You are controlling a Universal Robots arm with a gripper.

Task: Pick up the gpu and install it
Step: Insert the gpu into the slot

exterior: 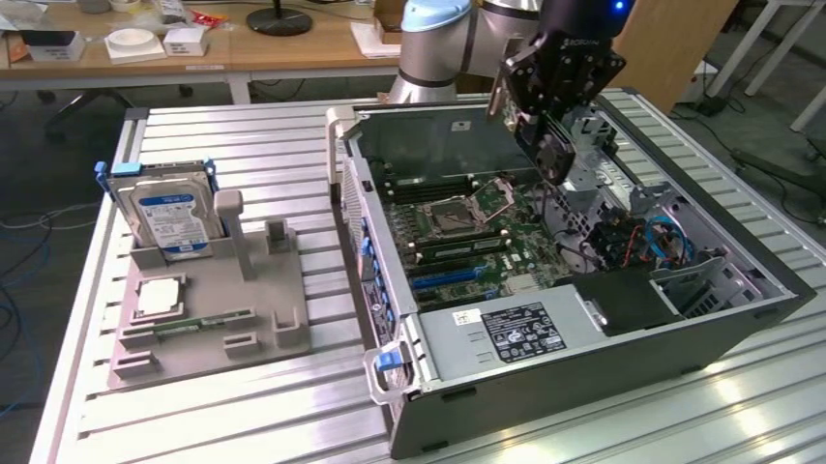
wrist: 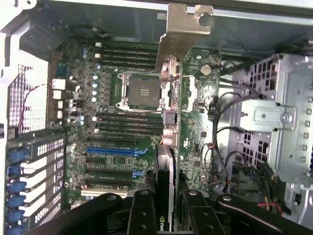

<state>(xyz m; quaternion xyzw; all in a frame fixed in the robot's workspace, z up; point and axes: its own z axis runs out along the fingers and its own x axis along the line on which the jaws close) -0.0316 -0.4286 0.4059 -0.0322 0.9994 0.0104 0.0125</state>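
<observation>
My gripper (exterior: 552,92) hangs over the open computer case (exterior: 722,333), shut on the gpu (exterior: 558,145). The card points edge-down above the motherboard (exterior: 471,242), well clear of it. In the wrist view the gpu (wrist: 166,166) is seen edge-on between my black fingers (wrist: 142,210), and my gripper (wrist: 167,208) clamps its near end. Its silver bracket (wrist: 182,34) sticks out at the far end, over the board beside the CPU socket (wrist: 142,90). The blue expansion slot (wrist: 112,152) lies off to one side of the card.
At the exterior view's left, a grey fixture (exterior: 258,319) holds a hard drive (exterior: 168,213), a memory stick (exterior: 193,324) and a CPU (exterior: 158,295). Inside the case are the power supply (exterior: 516,333), cables (exterior: 645,242) and a metal drive cage (wrist: 274,117).
</observation>
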